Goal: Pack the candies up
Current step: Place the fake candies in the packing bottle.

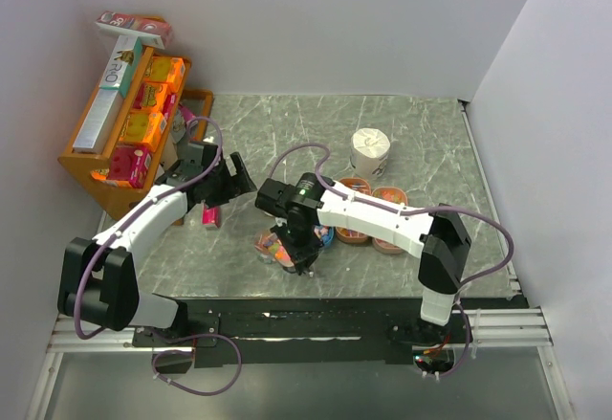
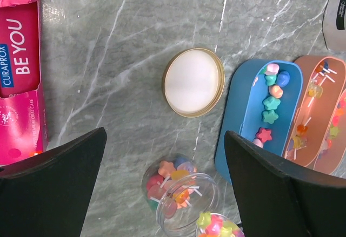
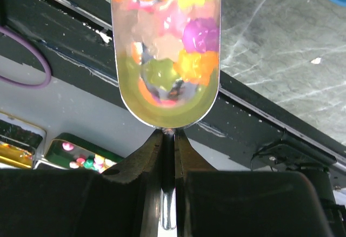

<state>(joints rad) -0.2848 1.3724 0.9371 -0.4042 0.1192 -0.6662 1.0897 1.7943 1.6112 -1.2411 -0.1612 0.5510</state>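
The candies are small star- and flower-shaped sweets in mixed colours. Some fill a metal scoop (image 3: 165,48), and my right gripper (image 3: 168,140) is shut on its thin handle. In the left wrist view the scoop (image 2: 219,227) hovers by the rim of a clear open jar (image 2: 181,194) that holds several candies. More candies lie in a blue tray (image 2: 246,113) and an orange tray (image 2: 316,113). My left gripper (image 2: 165,140) is open and empty behind and to the left of the jar. In the top view the right gripper (image 1: 301,248) is over the jar (image 1: 273,245), and the left gripper (image 1: 225,186) is just to its left.
The jar's gold-rimmed white lid (image 2: 193,82) lies flat beyond the jar. A pink Curaprox box (image 2: 19,69) lies at the left. A white cup (image 1: 370,152) stands behind the orange trays (image 1: 389,193). A wooden rack of boxes (image 1: 124,123) is at the far left.
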